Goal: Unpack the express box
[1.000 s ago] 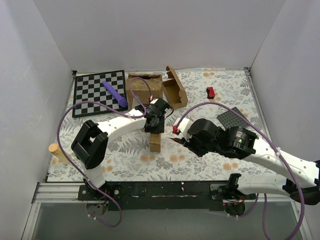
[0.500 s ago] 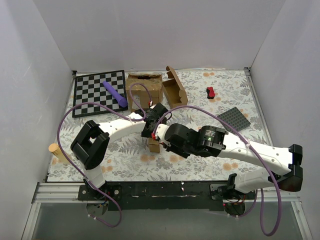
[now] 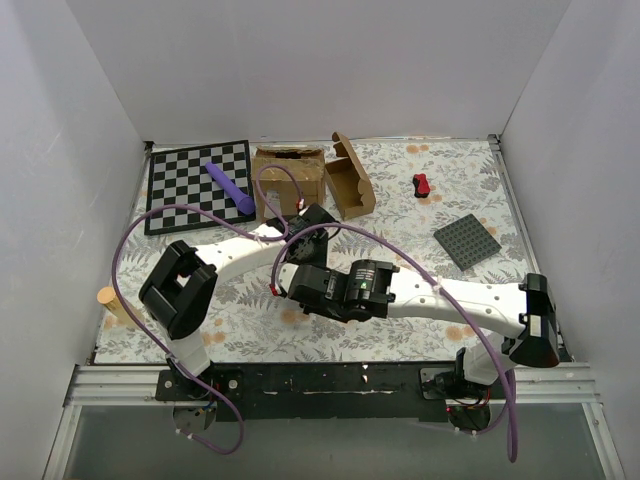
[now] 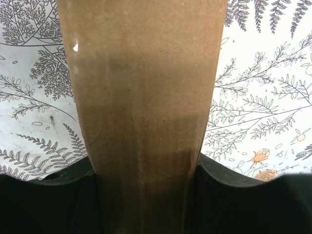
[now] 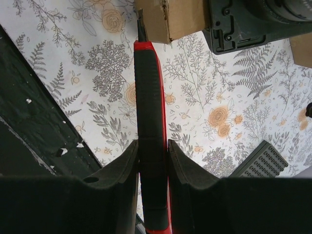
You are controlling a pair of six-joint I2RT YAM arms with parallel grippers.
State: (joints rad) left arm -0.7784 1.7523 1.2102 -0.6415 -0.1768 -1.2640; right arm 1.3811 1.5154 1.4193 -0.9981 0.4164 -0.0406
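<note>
The express box (image 4: 146,97), a small plain brown cardboard mailer, is clamped between my left gripper's (image 4: 146,168) black fingers just above the floral table cover. In the top view my right arm hides it. My right gripper (image 5: 153,146) is shut on a red and black utility knife (image 5: 150,97). The knife's blade tip (image 5: 141,27) is at the lower left corner of the box (image 5: 175,17) in the right wrist view, across the box from my left wrist's black body (image 5: 253,24).
At the back stand a larger brown carton (image 3: 290,172), an open small mailer (image 3: 350,187), and a chessboard (image 3: 190,185) with a purple stick (image 3: 230,187) on it. A small red object (image 3: 421,184) and a grey studded plate (image 3: 467,241) lie right. A cork cylinder (image 3: 108,298) stands at the left edge.
My right arm has swung left with the knife, up to the box, and now covers it in the top view. My left arm has stayed in place with the box.
</note>
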